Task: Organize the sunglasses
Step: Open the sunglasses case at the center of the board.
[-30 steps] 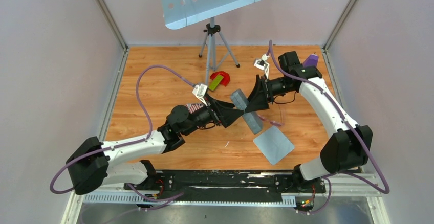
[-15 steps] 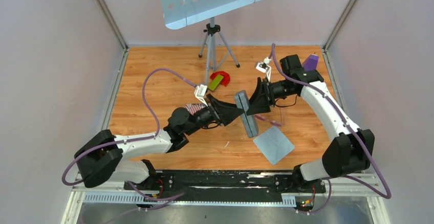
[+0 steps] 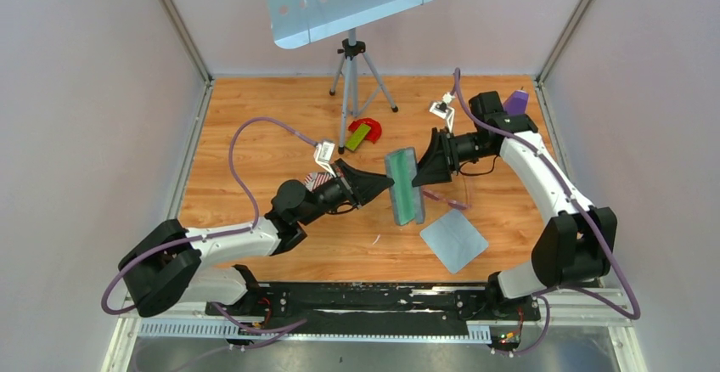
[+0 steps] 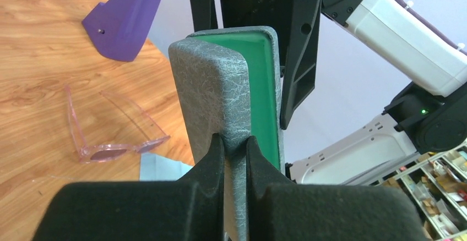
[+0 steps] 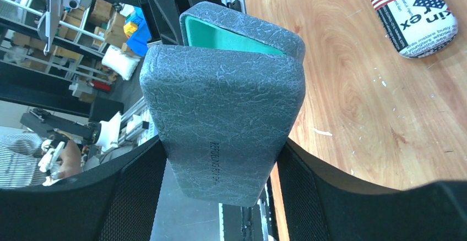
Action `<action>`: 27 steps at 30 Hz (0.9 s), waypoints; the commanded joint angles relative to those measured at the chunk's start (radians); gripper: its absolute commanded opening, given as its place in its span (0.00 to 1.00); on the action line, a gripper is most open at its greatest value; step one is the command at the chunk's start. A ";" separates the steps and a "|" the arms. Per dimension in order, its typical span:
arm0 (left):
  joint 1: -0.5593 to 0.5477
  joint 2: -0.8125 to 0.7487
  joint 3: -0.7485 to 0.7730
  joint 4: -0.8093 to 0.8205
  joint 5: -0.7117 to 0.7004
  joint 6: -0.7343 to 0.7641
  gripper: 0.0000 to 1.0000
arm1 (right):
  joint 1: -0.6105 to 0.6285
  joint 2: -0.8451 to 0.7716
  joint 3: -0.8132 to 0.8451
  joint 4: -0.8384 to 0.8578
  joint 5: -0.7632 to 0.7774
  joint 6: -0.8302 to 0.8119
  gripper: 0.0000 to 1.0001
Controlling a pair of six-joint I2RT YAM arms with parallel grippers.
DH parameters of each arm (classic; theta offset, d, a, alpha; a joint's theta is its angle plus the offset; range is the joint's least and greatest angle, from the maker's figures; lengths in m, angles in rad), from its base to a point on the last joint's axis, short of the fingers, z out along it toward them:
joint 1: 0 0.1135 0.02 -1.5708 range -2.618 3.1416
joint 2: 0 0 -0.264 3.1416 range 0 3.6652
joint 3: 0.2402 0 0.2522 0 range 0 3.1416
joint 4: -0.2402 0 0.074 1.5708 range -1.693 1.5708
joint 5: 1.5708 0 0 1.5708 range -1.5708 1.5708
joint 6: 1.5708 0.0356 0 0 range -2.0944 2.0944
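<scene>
Left pincer (image 4: 235,142) pinches the rim of one shell of the grey case (image 4: 212,87), right pincer (image 5: 220,169) clamps the other shell across its width, green lining showing between; best to part the shells slowly and fully, since the sunglasses (image 4: 110,153) lie on the wooden table (image 4: 33,48) below, near a blue-grey cloth (image 3: 454,240).
</scene>
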 commanded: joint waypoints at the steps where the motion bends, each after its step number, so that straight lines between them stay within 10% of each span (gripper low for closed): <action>1: -0.006 -0.015 -0.015 -0.020 0.040 0.050 0.00 | -0.006 0.033 0.030 -0.051 -0.098 0.015 0.37; 27: -0.014 0.033 0.212 -0.874 -0.361 0.173 0.20 | 0.037 -0.014 -0.022 -0.060 -0.259 0.047 0.23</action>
